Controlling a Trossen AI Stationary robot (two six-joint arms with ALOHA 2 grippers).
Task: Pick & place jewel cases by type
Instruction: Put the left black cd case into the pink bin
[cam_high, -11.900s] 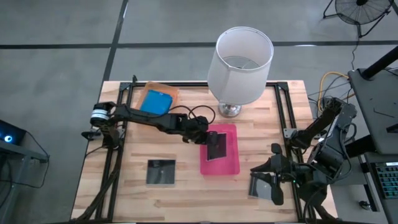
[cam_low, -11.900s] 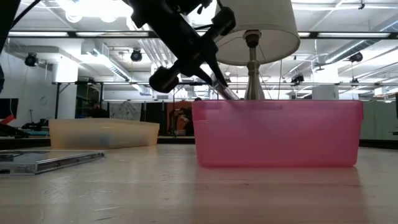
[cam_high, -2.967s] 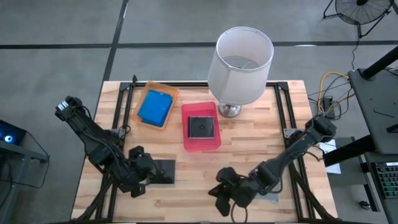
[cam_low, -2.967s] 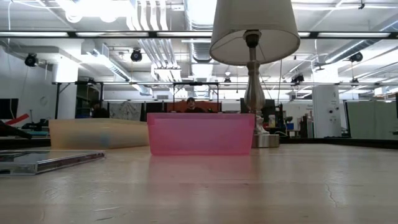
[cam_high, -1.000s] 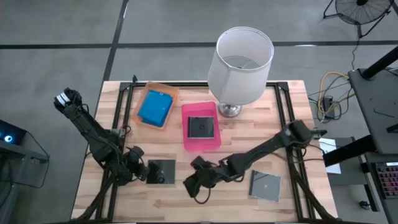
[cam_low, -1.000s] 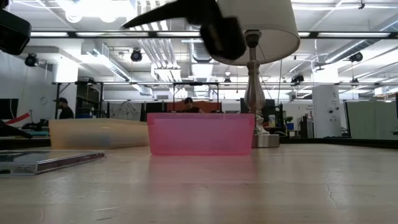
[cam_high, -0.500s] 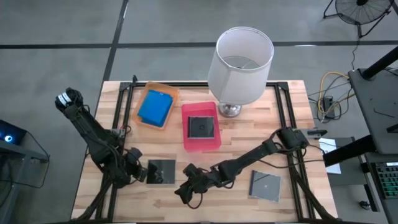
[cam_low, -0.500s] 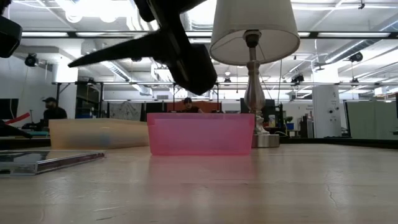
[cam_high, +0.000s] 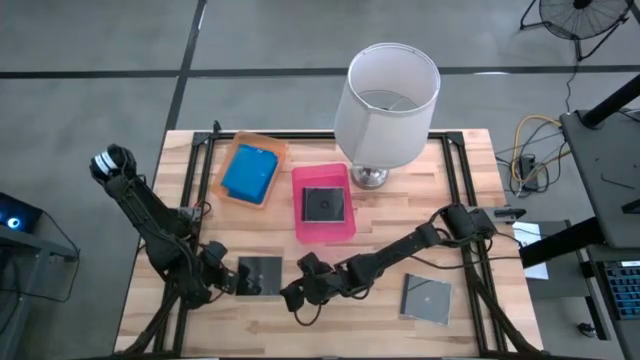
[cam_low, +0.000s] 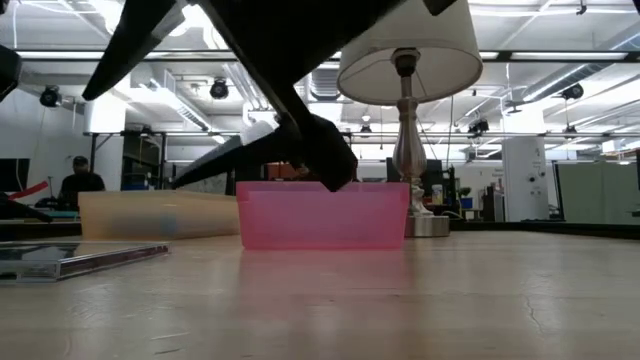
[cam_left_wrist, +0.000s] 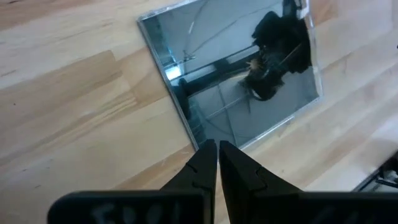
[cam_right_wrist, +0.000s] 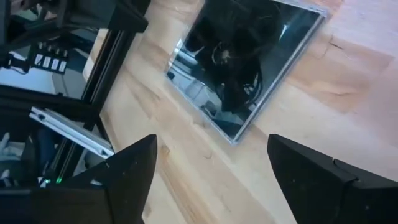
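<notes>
1. Wooden desk (cam_high: 330, 325) in a workshop carries the sorting job; near edge first.
2. Right claw (cam_high: 292, 296) hangs with fingers spread just beside the dark case (cam_high: 259, 275), which lies flat on the desk.
3. Left claw (cam_high: 228, 283), fingers pressed together, sits at that case's opposite edge.
4. A light grey case (cam_high: 427, 298) lies well apart, to the right.
5. Farther back: pink tray (cam_high: 300, 226) holds one dark case; orange tray (cam_high: 270, 147) holds a blue case (cam_high: 249, 172).
6. Step in hand, judged: approach. Next: lower, straddle an edge, close.
</notes>
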